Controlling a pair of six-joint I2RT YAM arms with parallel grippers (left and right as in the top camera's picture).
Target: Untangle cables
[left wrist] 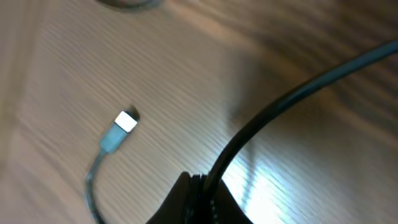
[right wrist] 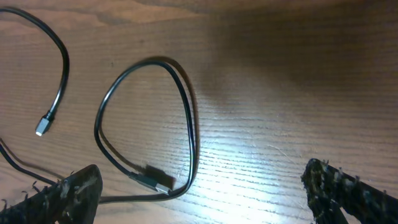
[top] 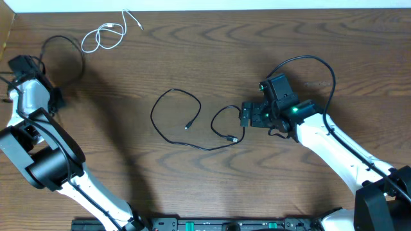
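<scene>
The short white cable (top: 108, 33) lies coiled at the far left back. One black cable (top: 168, 135) lies mid-table in an open loop, one plug (top: 187, 126) inside it and the other plug (top: 234, 138) by a small loop; both plugs show in the right wrist view (right wrist: 41, 129) (right wrist: 157, 181). My right gripper (top: 246, 117) (right wrist: 202, 199) is open just above that small loop (right wrist: 186, 112), touching nothing. My left gripper (top: 35, 64) (left wrist: 200, 190) is shut on the second black cable (left wrist: 292, 93), which arcs beside it (top: 64, 40). A loose plug end (left wrist: 123, 124) lies below it.
The wooden table (top: 257, 45) runs to a white edge at the back. The right arm's own thick black wire (top: 321, 63) loops above its wrist. The arm bases and a black rail (top: 212, 224) line the front edge.
</scene>
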